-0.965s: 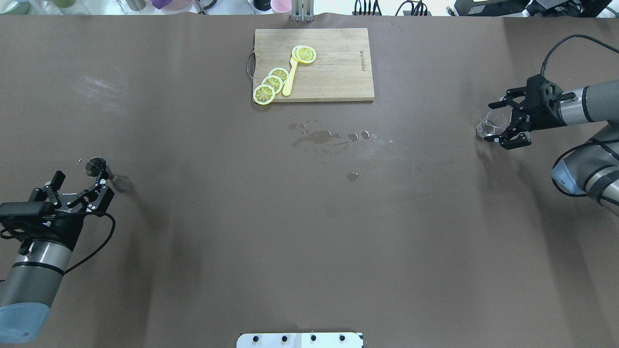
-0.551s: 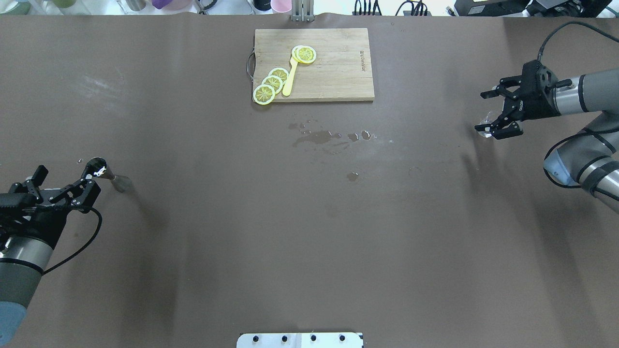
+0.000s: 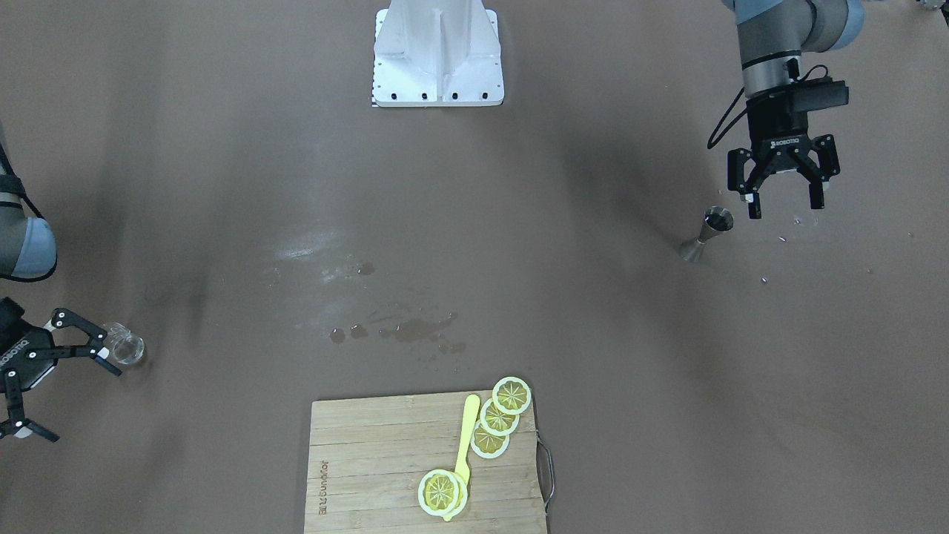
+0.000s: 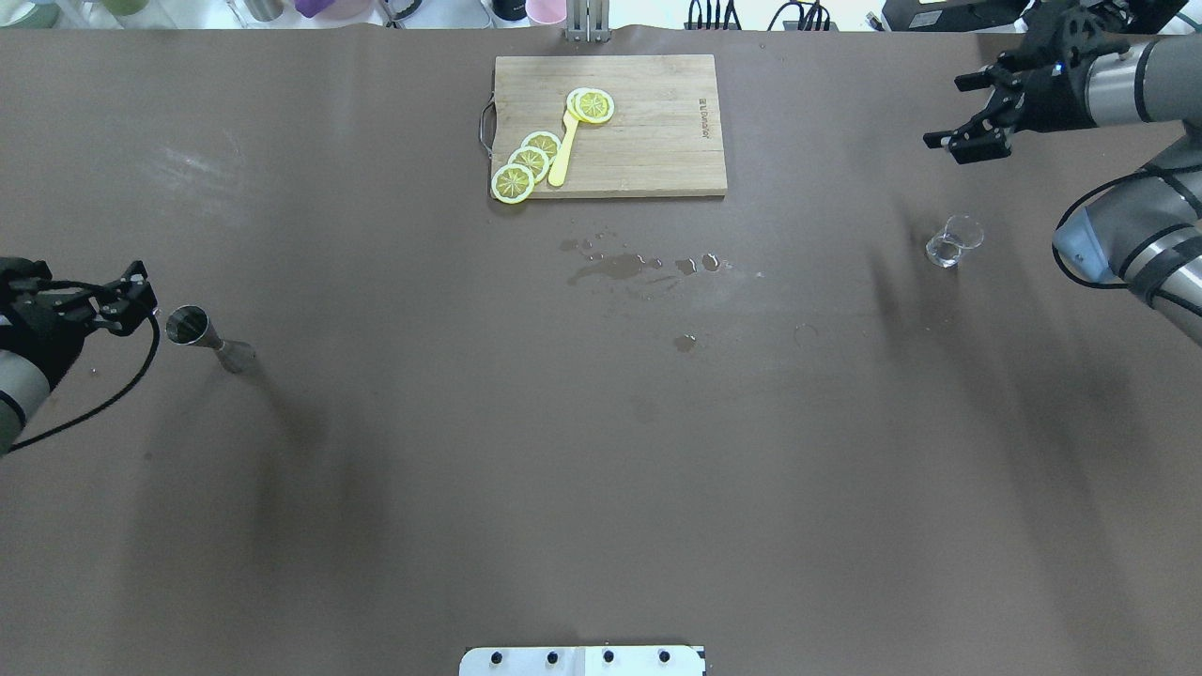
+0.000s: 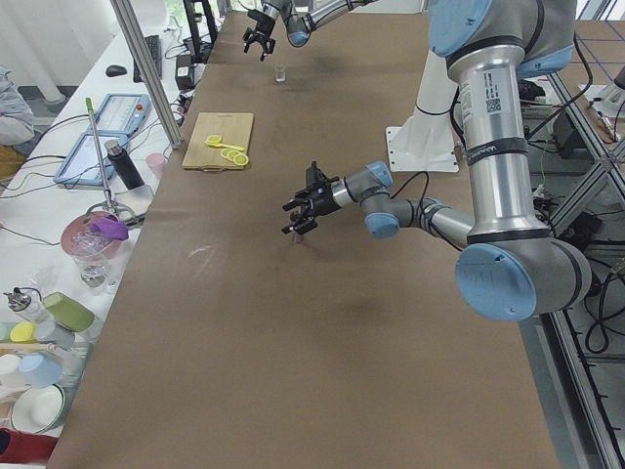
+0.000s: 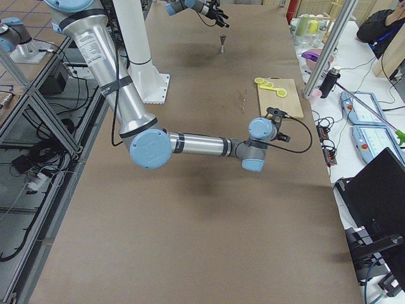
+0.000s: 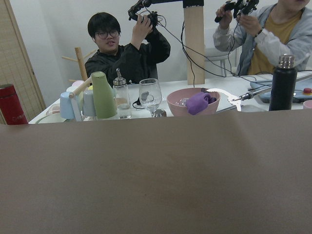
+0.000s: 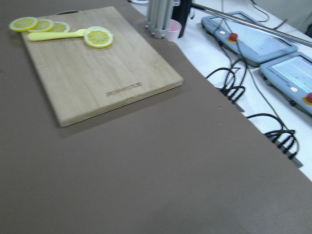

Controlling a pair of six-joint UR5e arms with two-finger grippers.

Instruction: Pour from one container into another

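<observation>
A steel jigger [image 4: 201, 334] stands on the brown table at the left, also seen in the front view as the jigger [image 3: 708, 233]. My left gripper [image 4: 141, 289] is open and empty, just left of the jigger and apart from it; in the front view the left gripper [image 3: 784, 208] hangs a little beyond the jigger's rim. A small clear glass [image 4: 953, 241] stands alone at the right. My right gripper [image 4: 948, 113] is open, raised well beyond the glass. In the front view the glass [image 3: 126, 347] sits beside one finger of the right gripper [image 3: 85, 404].
A wooden cutting board [image 4: 648, 160] with lemon slices [image 4: 528, 161] and a yellow utensil [image 4: 563, 150] lies at the far centre. Wet puddles [image 4: 620, 268] mark the middle of the table. Cups and cables line the far edge; the robot base [image 3: 437, 55] sits at the near edge.
The left gripper has pulled back to the left, away from the jigger. The right gripper, earlier around the glass, has risen and moved toward the far edge, leaving the glass standing.
</observation>
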